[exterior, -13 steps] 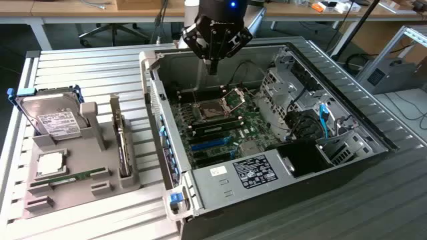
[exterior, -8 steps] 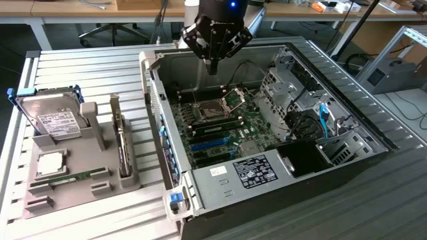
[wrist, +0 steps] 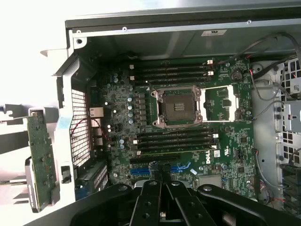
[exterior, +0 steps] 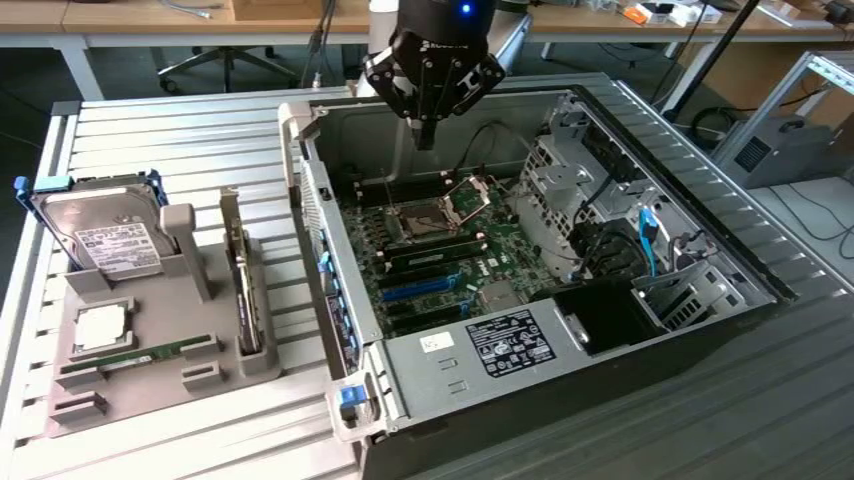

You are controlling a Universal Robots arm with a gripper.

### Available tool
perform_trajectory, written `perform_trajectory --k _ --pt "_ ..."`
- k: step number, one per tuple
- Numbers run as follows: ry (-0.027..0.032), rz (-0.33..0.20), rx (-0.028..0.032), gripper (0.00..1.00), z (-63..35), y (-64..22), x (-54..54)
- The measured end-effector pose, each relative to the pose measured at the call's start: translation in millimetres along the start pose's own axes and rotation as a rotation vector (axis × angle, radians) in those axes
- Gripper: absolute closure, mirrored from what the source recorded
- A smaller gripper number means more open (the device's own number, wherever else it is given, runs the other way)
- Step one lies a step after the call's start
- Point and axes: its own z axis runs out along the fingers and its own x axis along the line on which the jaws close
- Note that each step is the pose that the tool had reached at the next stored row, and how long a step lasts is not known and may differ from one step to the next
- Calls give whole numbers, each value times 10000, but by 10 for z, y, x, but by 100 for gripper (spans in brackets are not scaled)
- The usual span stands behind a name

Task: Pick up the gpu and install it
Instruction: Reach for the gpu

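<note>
Scanning from the exterior view's left: you have the gpu [exterior: 242,290] standing on edge in the gray holder [exterior: 167,310] on the desk [exterior: 174,130], beside the open computer case [exterior: 347,125]. Your hand [exterior: 424,140] hangs over the motherboard [exterior: 441,255], fingers together, holding nothing.

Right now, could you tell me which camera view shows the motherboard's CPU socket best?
The wrist view: it looks almost straight down onto the CPU socket, unobstructed, mid-board. The exterior view shows it obliquely, inside the case, beneath the gripper.
</note>
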Motion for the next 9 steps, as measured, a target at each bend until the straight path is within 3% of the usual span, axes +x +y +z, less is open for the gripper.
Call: perform_trajectory --k 9 --pt "0 0 1 89 -5 -16 209"
